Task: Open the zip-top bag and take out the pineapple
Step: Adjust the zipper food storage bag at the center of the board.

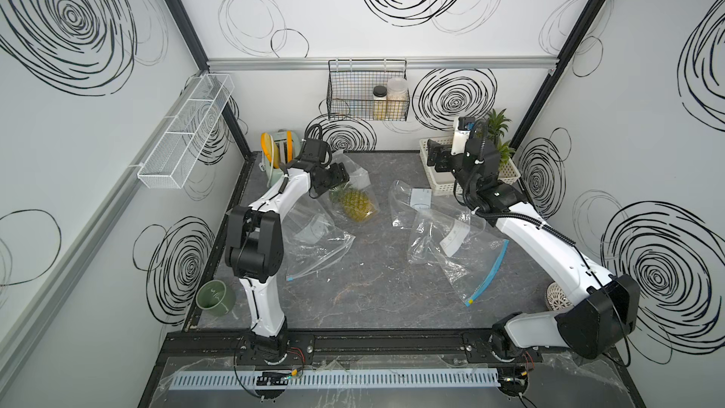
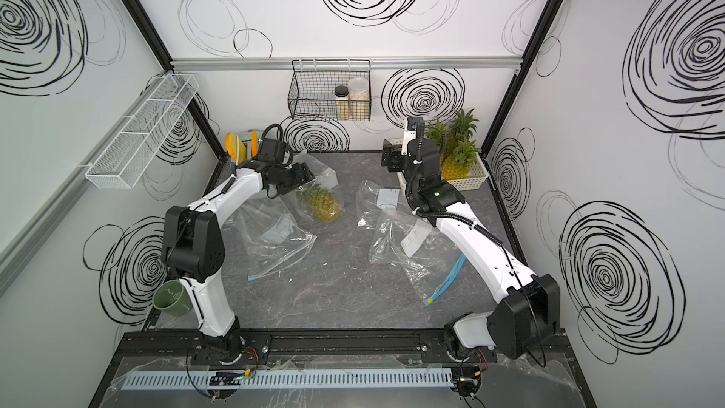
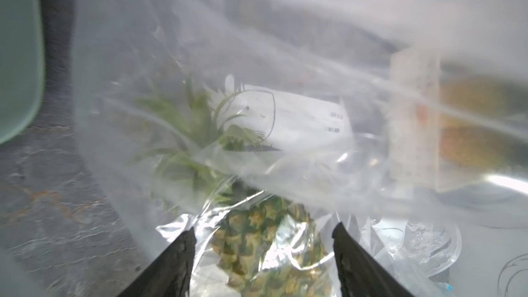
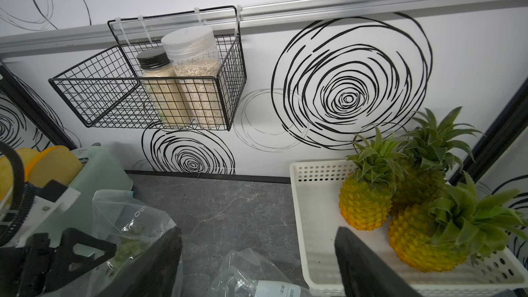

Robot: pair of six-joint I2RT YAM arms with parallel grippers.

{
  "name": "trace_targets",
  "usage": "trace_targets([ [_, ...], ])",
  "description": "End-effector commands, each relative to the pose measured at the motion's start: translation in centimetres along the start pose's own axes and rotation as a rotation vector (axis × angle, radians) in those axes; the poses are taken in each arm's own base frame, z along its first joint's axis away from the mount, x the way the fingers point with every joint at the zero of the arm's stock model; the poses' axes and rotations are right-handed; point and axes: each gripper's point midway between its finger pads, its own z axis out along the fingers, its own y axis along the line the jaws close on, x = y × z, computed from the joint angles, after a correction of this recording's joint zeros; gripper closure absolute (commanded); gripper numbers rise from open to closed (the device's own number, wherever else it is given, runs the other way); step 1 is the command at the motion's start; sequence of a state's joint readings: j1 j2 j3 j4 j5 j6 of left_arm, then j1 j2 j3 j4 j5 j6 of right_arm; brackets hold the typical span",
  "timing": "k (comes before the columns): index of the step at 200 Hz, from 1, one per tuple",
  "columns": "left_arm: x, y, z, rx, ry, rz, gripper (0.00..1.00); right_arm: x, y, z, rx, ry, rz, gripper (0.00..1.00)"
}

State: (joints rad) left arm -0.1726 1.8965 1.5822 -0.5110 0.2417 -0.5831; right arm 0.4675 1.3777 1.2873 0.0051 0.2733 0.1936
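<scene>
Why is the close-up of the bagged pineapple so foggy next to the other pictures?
Left wrist view: the crinkled bag near the lens glares and blurs the pineapple. Right wrist view: crisp on the tray pineapples. Both top views: evenly lit, sharp.

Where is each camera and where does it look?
Both top views: high in front, facing down at grey marbled table; white left arm, right arm show.
Left wrist: faces a yellow-green pineapple inside a clear zip-top bag; open left gripper shows.
Right wrist: faces the back wall, white perforated tray; open right gripper shows.
Shared with top views: pineapple, tray.
</scene>
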Motion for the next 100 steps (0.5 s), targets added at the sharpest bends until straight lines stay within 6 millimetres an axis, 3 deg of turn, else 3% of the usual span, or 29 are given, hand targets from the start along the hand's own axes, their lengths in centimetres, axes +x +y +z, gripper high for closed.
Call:
trace_targets([
  [1, -0.6, 2.6, -2.0, -0.069, -0.025, -0.021, 0.20, -0.1, 0.4, -0.1, -0.010, -0.018, 0.017, 0.14],
  [25, 0.3, 5.0, -0.4, -0.070, 0.021, -0.085, 0.20, 0.2, 0.3, -0.1, -0.010, -0.018, 0.020, 0.14],
  [61, 1.8, 6.0, 4.2, -0.051, 0.099, -0.121, 0.20, 1.3, 0.1, 0.5, 0.003, 0.003, 0.012, 0.14],
  [81, 1.8, 5.8, 6.7, -0.012, 0.113, -0.138, 0.20, 1.8, -0.1, 0.5, 0.010, 0.005, 0.004, 0.14],
  [100, 1.4, 4.3, 8.1, 0.051, 0.117, -0.135, 0.21, 2.3, -0.5, 0.8, 0.029, 0.017, -0.009, 0.14],
])
